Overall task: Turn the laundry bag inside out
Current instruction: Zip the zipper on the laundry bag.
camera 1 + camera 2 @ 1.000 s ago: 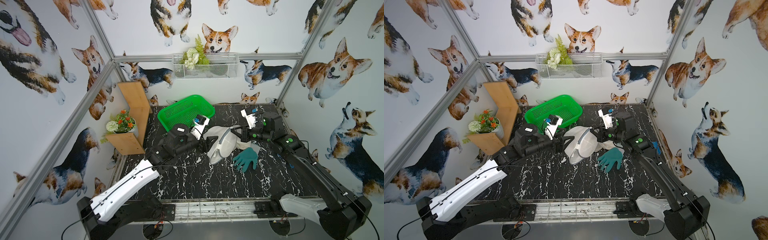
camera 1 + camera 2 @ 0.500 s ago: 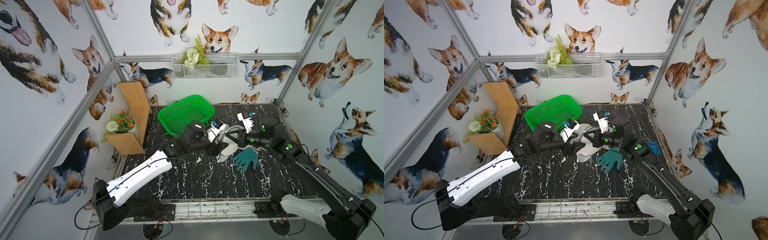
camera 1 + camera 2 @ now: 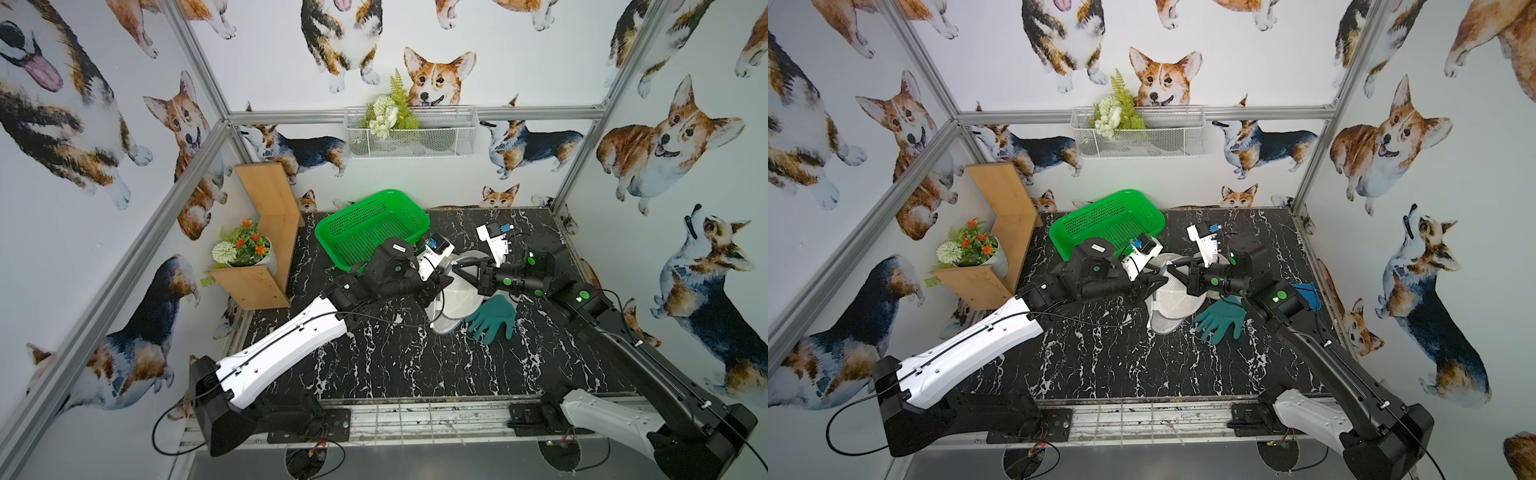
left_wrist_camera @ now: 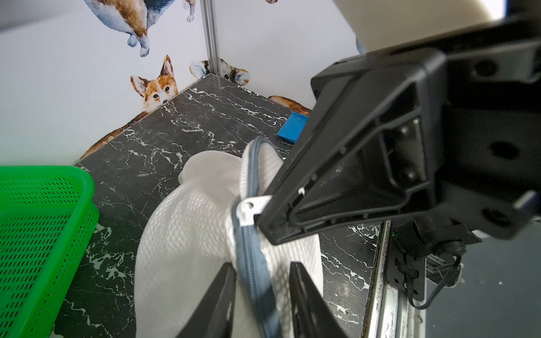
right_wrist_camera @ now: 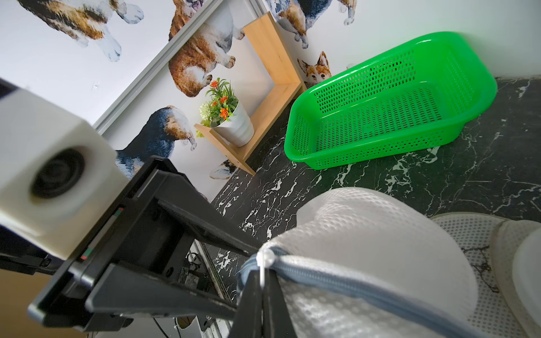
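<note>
One bag edge (image 4: 252,248) | right end effector (image 5: 260,278) pinching | left end effector (image 4: 262,264) straddling

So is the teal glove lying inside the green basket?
No, the teal glove lies on the black table beside the laundry bag, outside the green basket.

Corgi-print walls (image 3: 291,62) enclose a black marble-patterned counter (image 3: 395,361). Above the counter's far edge hangs a white wire basket (image 3: 436,139) (artificial greenery (image 3: 388,114) inside); a wooden shelf (image 3: 270,199) stands at its far-left corner.
</note>
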Robot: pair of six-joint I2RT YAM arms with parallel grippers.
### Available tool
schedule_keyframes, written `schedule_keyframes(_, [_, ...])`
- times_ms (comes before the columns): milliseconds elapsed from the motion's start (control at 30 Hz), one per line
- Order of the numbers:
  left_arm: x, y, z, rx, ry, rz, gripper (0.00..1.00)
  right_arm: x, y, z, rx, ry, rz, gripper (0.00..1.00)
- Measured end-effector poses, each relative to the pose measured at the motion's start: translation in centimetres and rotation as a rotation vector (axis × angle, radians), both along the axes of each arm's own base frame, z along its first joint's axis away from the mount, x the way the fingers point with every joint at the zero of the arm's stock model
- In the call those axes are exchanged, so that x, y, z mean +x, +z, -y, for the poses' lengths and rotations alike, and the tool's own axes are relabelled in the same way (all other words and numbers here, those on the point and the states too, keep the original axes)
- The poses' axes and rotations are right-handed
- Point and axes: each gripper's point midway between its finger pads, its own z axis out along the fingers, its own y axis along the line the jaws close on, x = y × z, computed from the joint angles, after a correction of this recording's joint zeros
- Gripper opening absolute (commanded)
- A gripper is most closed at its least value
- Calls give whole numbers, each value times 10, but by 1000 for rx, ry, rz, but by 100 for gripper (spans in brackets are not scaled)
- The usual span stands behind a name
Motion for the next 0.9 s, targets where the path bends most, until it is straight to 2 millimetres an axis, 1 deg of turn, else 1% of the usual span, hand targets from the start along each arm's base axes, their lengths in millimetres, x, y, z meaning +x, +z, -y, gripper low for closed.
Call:
schedule_keyframes(233, [1,0,1,4,-1,0,8,-3,4,1,5,8,13,0])
schedule_keyframes(300, [1,0,2,3,-1,-1,0,-3,4,2,4,2,17,0])
schedule_keyframes(400, [2,1,2,3,-1,2,0,-1,6,5,-7,-21,20,0])
schedule_keyframes(500, [2,6,2,-12,1,16,0,5,10,12,-11,-56,22,0])
schedule_keyframes(600, [1,10,-2,-26,6,35,0,16,9,26,-12,-106,14,0])
schedule_keyframes(633, [0,10,-3,-30,9,40,0,20,8,34,-14,-134,6,0])
schedule_keyframes(700, [-3,11,-7,-38,12,53,0,27,4,47,-18,-180,-9,0])
schedule_keyframes(767, [-6,13,-12,-54,14,69,0,32,-5,58,-27,-216,-33,0])
schedule_keyframes(900, [-11,18,-21,-104,27,112,0,35,-24,67,-38,-249,-92,0])
